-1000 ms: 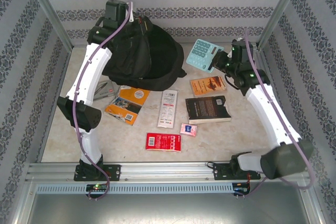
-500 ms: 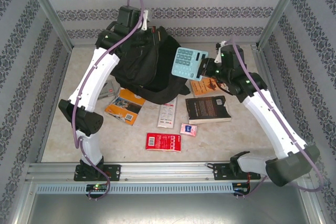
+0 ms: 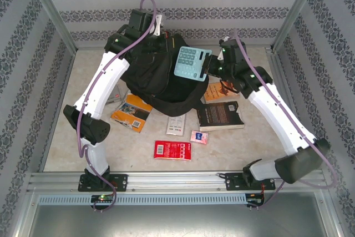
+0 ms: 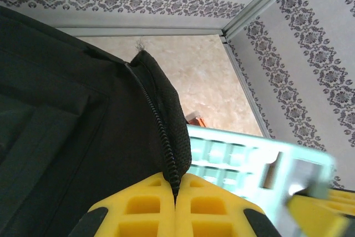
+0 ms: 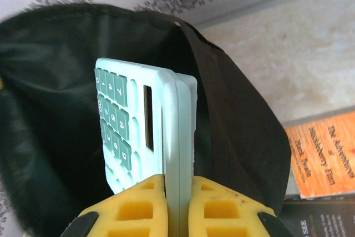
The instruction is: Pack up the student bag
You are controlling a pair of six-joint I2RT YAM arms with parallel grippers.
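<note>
We found the student bag [image 3: 150,76] at the far left-centre of the table [image 3: 249,148], its mouth turned to the right. The left gripper [image 4: 175,192] was clenched on the bag's zippered rim, both yellow fingers pressed together with the zipper edge pinched between them and the rim raised above the tabletop. The right gripper [image 5: 177,187] grasped the pale blue calculator [image 5: 138,126] by its right edge, and the calculator stood on edge at the bag's mouth. In the right wrist view black fabric curved round the calculator on the left, above and on the right, with dark room on both sides. We could not tell whether it touched the lining.

Just right of the bag lay an orange book [image 3: 217,90], partly under the right arm, with a dark-covered book [image 3: 220,116] nearer to us. A white packet [image 3: 176,125], a small pink card [image 3: 198,136] and a red packet [image 3: 172,150] lay between the two arms. A yellow-orange booklet [image 3: 133,112] lay at the bag's near left edge, beside the left arm. Bare tabletop stood open at the far right corner and along the near edge on both sides.
</note>
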